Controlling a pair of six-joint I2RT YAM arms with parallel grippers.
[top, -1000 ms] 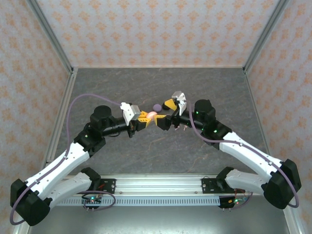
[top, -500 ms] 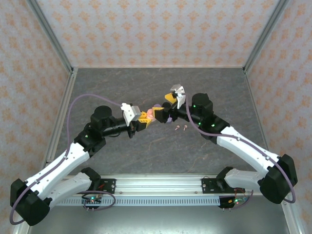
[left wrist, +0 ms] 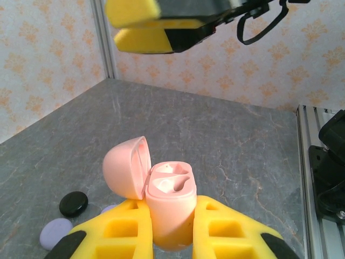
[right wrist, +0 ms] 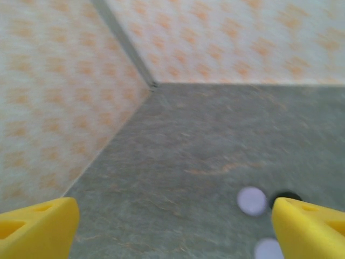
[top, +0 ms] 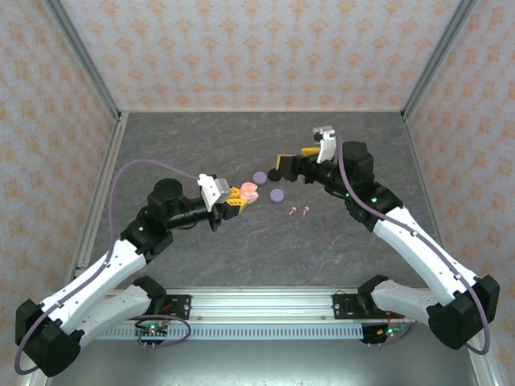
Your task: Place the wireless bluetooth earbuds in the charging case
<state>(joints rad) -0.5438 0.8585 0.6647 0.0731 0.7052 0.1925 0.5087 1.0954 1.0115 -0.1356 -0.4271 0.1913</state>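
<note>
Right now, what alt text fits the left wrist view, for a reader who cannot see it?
The left gripper holds an open pink charging case upright between yellow fingers, its lid hinged back to the left. The right gripper shows along the top edge, and a black disc and a lilac disc lie on the table.

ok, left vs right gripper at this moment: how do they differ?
The left gripper is shut on the pink charging case, whose lid is open; the right gripper is open with nothing between its fingers. From above, the left is nearer the arm bases, while the right is farther back, beside the black disc. Both have yellow fingers.
</note>
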